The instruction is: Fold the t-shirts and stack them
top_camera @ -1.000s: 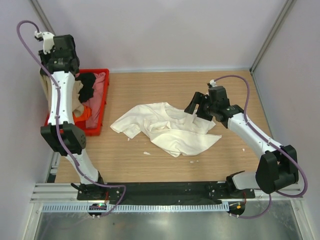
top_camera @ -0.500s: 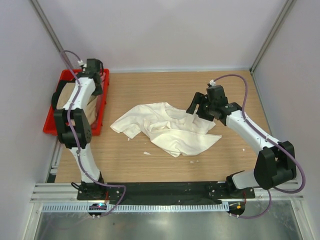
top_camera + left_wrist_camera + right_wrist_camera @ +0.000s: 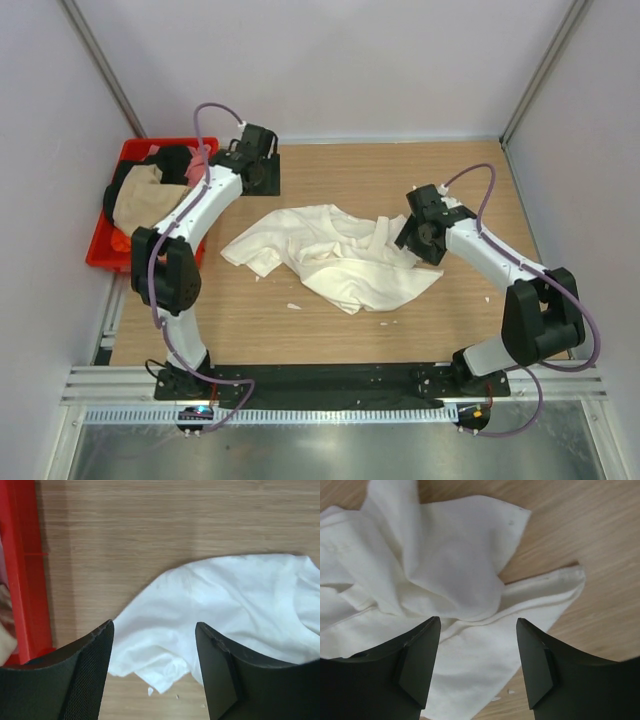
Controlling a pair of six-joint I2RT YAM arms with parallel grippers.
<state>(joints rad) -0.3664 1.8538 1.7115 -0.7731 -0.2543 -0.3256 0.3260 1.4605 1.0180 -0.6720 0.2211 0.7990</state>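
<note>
Right wrist: fingers (image 3: 417,666) apart above t-shirt (image 3: 451,574)

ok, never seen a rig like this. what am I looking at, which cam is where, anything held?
Two robot arms are bolted to the near edge of a wooden table. The wide picture comes from a fixed camera above and behind them. The other two come from a camera on each wrist, looking past its own fingers. A crumpled cream t-shirt lies mid-table; other shirts sit in a red crate at left. The left gripper and right gripper are both open, near the shirt, holding nothing.
</note>
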